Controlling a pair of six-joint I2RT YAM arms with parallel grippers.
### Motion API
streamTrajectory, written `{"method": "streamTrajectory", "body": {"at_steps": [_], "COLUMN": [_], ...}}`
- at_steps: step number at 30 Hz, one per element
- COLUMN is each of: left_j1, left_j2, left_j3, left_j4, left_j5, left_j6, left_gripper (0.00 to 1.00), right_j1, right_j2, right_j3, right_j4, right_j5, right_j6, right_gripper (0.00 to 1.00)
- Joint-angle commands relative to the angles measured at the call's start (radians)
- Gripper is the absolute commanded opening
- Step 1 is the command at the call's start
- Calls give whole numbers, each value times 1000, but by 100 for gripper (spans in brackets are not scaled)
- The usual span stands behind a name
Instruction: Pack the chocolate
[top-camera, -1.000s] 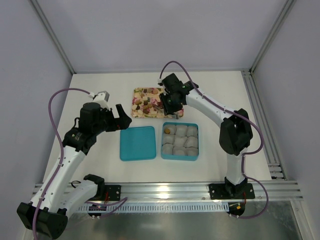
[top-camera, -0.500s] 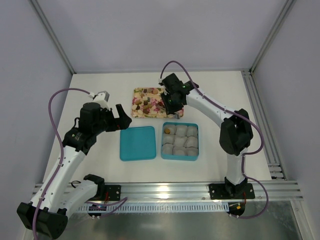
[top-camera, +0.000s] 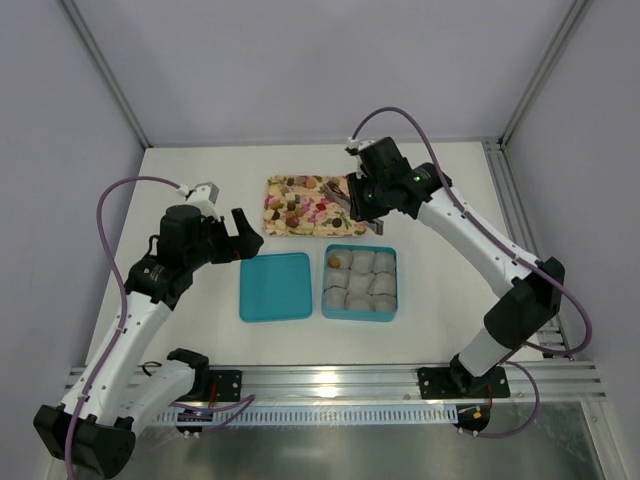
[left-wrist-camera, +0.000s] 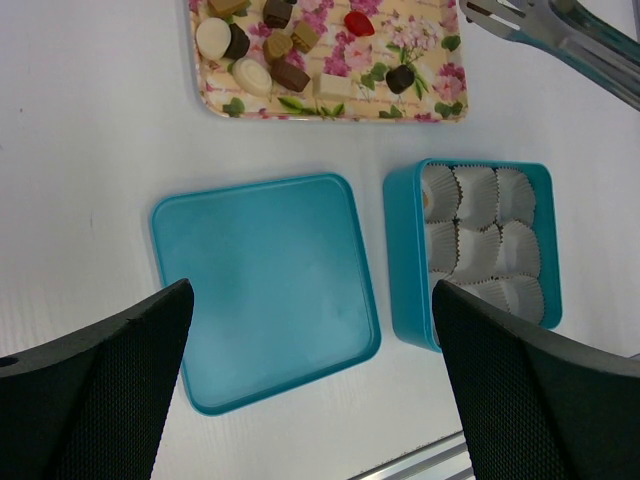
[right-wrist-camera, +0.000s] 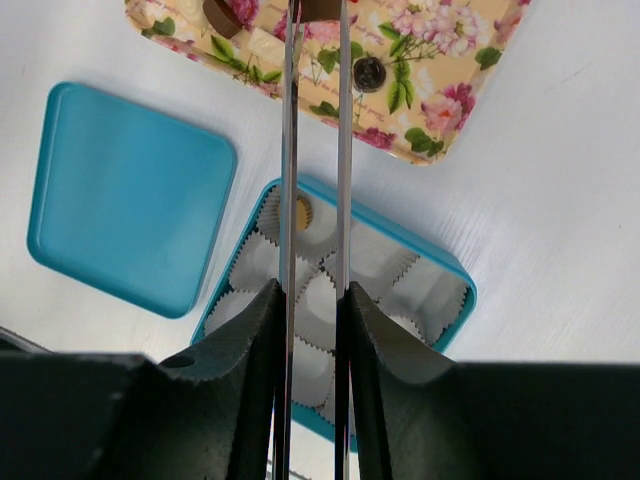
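Several pieces of chocolate (top-camera: 290, 205) lie on the flowered tray (top-camera: 312, 226), also seen from the left wrist as chocolate (left-wrist-camera: 275, 60) on the tray (left-wrist-camera: 440, 100). One light brown chocolate (top-camera: 337, 262) sits in a paper cup of the teal box (top-camera: 392, 282). My right gripper (top-camera: 368, 205) is shut on metal tongs (right-wrist-camera: 343, 150), which hang over the tray's right end. A brown piece (right-wrist-camera: 318, 8) shows between the tong tips at the frame's top edge. My left gripper (left-wrist-camera: 310, 400) is open above the teal lid (left-wrist-camera: 265, 280), holding nothing.
The teal box (right-wrist-camera: 455, 280) holds white crinkled cups (right-wrist-camera: 320, 300) and stands right of the lid (top-camera: 275, 286), just in front of the tray. Frame posts and side walls surround the white table; a rail runs along the near edge.
The right arm has risen and swung right, off the tray's middle to its right end, with the tongs squeezed narrower. The left arm has not moved.
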Motion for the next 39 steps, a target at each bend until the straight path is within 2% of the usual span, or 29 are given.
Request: {"method": "streamTrajectory", "body": {"at_steps": [1, 8, 15, 20, 28, 31, 39], "left_j1": [4, 2, 2, 2, 2, 4, 2], "left_j2": [-7, -3, 2, 3, 2, -1, 0], "left_j3": [2, 3, 3, 3, 2, 2, 2], "left_j4": [17, 21, 24, 24, 23, 23, 23], "left_j5": [11, 23, 31, 34, 30, 28, 30], "left_j6": [3, 3, 2, 2, 3, 3, 3], "left_gripper": [100, 100, 100, 100, 100, 100, 100], "right_j1": [-2, -2, -2, -2, -2, -2, -4], "right_j2": [-128, -367, -507, -519, -473, -470, -475], "right_j3": [-56, -268, -473, -561, -587, -598, -595], "right_j4": [-18, -78, -90, -57, -9, 2, -17], "right_j5": [-8, -12, -69, -91, -83, -74, -48], "right_j6": [28, 70, 123, 140, 139, 142, 137], "right_gripper": [26, 26, 26, 26, 26, 33, 41]}}
